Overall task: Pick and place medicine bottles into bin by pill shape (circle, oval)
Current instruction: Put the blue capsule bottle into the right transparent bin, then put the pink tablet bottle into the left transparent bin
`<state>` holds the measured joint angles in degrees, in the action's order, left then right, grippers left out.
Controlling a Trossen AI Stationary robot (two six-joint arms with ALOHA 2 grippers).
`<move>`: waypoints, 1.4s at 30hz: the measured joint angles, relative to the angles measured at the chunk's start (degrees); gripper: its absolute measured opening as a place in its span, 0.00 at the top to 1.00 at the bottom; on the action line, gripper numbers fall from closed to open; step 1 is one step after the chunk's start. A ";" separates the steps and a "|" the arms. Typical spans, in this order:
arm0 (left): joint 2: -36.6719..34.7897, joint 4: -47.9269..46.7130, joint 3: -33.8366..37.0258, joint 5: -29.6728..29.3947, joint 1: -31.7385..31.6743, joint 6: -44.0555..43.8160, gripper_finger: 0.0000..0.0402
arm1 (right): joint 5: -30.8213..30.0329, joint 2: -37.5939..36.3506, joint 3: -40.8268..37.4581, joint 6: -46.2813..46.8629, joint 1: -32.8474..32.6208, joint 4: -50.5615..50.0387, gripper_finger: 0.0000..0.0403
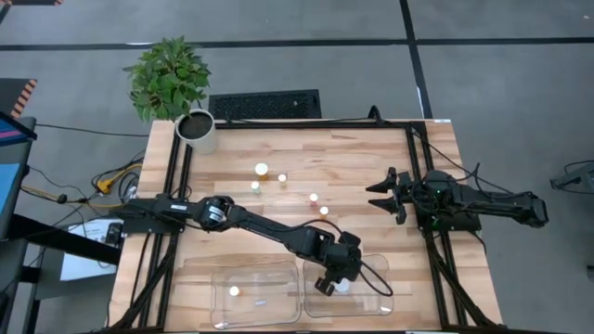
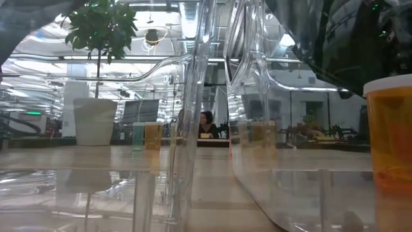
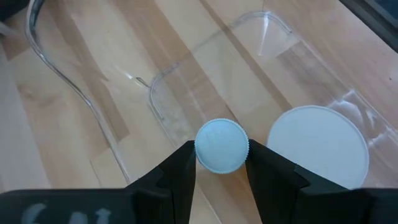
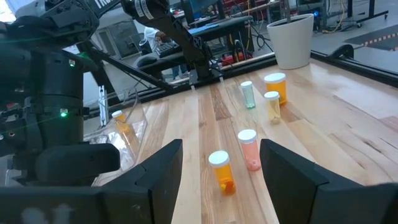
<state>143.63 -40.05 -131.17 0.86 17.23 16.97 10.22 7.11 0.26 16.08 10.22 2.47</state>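
My left gripper (image 1: pixel 328 276) (image 3: pixel 221 163) is over the right clear bin (image 1: pixel 371 295), shut on a small white-capped bottle (image 3: pixel 221 145). A larger bottle with a wide white cap (image 3: pixel 317 148) (image 1: pixel 343 286) stands upright in that bin beside it; the low view shows its orange body (image 2: pixel 390 138). One small bottle (image 1: pixel 234 290) is in the left clear bin (image 1: pixel 269 278). Several small bottles (image 1: pixel 314 198) (image 4: pixel 219 169) stand upright on the wooden table. My right gripper (image 1: pixel 376 195) (image 4: pixel 221 146) is open and empty at the table's right, pointing toward them. My left gripper pinches the small bottle by its round white cap (image 3: pixel 205 148), one finger on each side of the cap's ribbed rim. The fingers come from above, pointing down. The bottle's body is hidden under its cap; whether its base rests on the bin floor does not show.
A white plant pot (image 1: pixel 197 130) (image 2: pixel 95 121) with a green plant stands at the table's far left corner. The two clear bins lie side by side at the near edge. Bare wood lies between the bins and the standing bottles.
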 joint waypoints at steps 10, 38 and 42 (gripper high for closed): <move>0.01 -0.11 0.00 0.02 0.00 0.12 0.69 | 0.00 0.00 0.00 0.00 -0.01 0.01 0.44; 0.00 -0.05 0.02 -1.54 -0.09 0.22 0.50 | 0.00 0.00 0.01 0.00 0.00 0.01 0.44; 0.00 0.13 0.02 -1.96 -0.09 0.39 0.50 | 0.00 -0.01 0.01 0.00 -0.01 0.00 0.44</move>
<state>143.63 -39.91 -131.15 -1.09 17.15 17.37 10.22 7.11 0.27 16.08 10.21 2.47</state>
